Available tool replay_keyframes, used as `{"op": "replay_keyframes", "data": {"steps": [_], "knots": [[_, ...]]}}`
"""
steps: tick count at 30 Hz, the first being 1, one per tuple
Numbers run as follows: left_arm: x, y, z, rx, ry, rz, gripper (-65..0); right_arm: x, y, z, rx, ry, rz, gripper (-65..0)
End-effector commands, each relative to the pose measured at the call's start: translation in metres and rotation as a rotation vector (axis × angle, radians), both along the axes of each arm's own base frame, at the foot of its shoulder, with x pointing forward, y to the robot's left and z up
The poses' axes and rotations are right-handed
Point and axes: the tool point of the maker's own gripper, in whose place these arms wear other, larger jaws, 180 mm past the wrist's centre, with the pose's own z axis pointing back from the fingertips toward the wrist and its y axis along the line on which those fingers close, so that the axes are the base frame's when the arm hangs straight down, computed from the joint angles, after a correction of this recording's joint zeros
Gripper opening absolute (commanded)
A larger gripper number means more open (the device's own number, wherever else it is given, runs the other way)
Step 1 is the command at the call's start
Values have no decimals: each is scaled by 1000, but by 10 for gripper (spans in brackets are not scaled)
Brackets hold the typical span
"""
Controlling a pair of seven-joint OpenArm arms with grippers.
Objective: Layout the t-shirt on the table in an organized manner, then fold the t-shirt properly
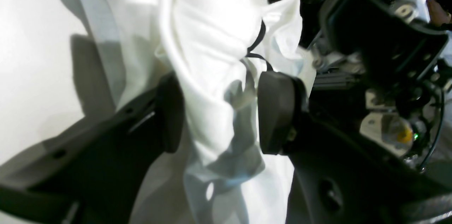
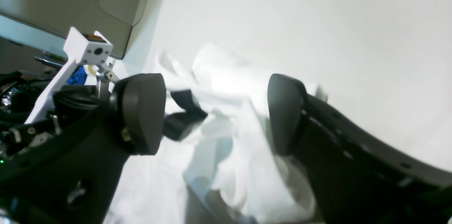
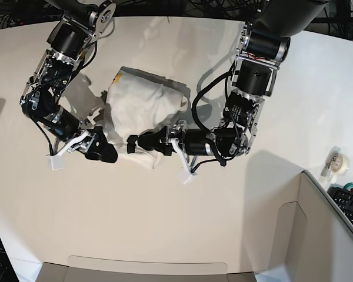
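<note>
Nearest me, at the shirt's lower edge, both hands meet well above the tabletop (image 3: 165, 235). The right hand (image 3: 113, 154) is spread wide, bunched cloth lying between its pads without being pinched. The left hand (image 3: 136, 142) is spread too — a fold of white fabric hangs loose in the gap. Beyond them the t-shirt (image 3: 138, 106) lies in a crumpled heap at mid-tabletop, a bit of yellow print showing at its far corner.

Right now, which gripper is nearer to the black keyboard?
Left. The left gripper is at the t-shirt's edge, on the keyboard's side; the right gripper sits beyond it, farther away.
</note>
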Motion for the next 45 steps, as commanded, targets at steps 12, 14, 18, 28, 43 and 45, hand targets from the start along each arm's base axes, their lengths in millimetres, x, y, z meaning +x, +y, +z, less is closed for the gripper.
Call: {"op": "replay_keyframes", "data": {"steps": [12, 14, 18, 28, 43, 45], "knots": [[30, 2, 30, -69, -89, 90, -330, 0, 6, 78, -154, -234, 42, -203], [34, 3, 33, -78, -104, 110, -330, -7, 19, 69, -169, -210, 89, -203], [48, 21, 36, -74, -138, 176, -330, -23, 43, 48, -166, -155, 167, -204], [92, 83, 88, -25, -345, 290, -439, -55, 80, 14, -175, -69, 301, -204], [38, 80, 79, 1, -397, 211, -649, -48, 72, 23, -290, -101, 273, -473], [36, 80, 76, 2, -388, 211, -649, -47, 71, 41, -338, -159, 256, -547]]}}
